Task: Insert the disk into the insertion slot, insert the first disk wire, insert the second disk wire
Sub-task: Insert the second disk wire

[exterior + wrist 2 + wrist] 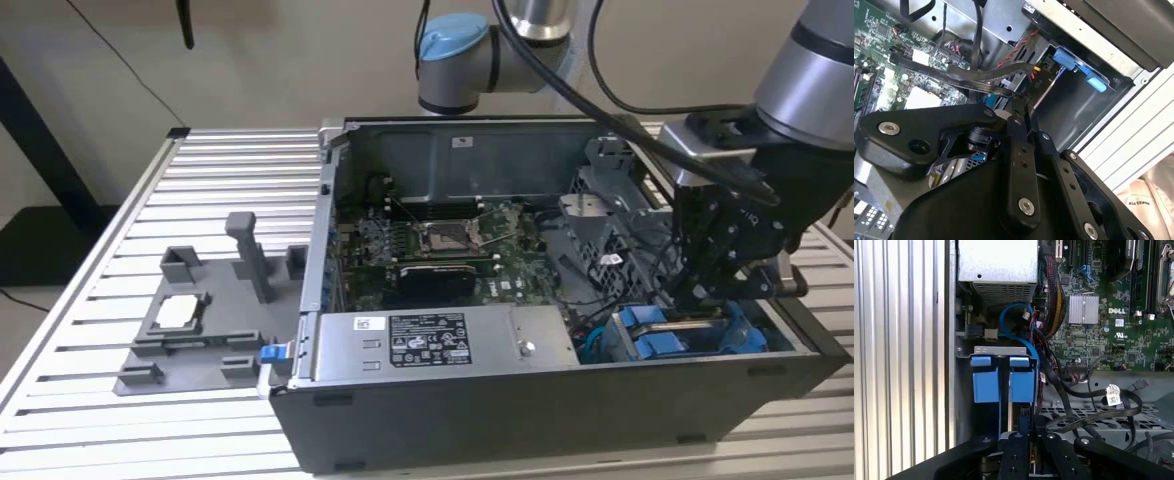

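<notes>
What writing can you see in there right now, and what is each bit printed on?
White label on the power-supply box: print too small to read.
White tag on a black cable: too small to read.
Motherboard: a white brand mark and small marks, not quoted here.
Black connector: short white code, unclear.

You see the counter [107, 240] in pale silver with a pattern of long parallel ribs. The computer case [534, 410] is dark grey outside. Inside it you see a green motherboard [441, 240] and a silver power-supply box [441, 345] with a white label. The insertion slot [999, 351] is grey metal, and its clips [985, 380] are bright blue. A blue cable [1014, 330] curves behind it. The gripper [714, 290] is black.
</notes>
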You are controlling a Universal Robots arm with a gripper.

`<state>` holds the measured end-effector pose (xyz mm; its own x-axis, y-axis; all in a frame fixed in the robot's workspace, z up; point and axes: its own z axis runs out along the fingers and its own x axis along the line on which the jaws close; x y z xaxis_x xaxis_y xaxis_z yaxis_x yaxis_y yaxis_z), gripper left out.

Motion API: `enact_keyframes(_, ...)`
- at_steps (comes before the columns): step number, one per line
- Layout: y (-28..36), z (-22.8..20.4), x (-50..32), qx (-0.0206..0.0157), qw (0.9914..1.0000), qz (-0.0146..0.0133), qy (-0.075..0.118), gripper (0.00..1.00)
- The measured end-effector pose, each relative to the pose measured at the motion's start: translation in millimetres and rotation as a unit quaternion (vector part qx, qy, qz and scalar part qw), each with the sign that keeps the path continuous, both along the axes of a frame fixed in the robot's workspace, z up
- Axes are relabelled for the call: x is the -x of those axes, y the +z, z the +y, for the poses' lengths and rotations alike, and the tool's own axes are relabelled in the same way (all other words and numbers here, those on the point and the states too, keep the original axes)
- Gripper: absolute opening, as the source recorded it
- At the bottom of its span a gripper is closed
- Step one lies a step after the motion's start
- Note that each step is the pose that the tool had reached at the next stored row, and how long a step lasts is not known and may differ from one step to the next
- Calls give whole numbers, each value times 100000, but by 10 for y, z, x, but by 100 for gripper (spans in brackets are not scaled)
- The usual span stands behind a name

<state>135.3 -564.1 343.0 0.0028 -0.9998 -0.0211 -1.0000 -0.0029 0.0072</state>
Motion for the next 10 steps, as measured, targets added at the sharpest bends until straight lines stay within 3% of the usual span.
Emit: enact_keyframes(10, -41, -1, -2, -1, 99988, 0, -1553, 16)
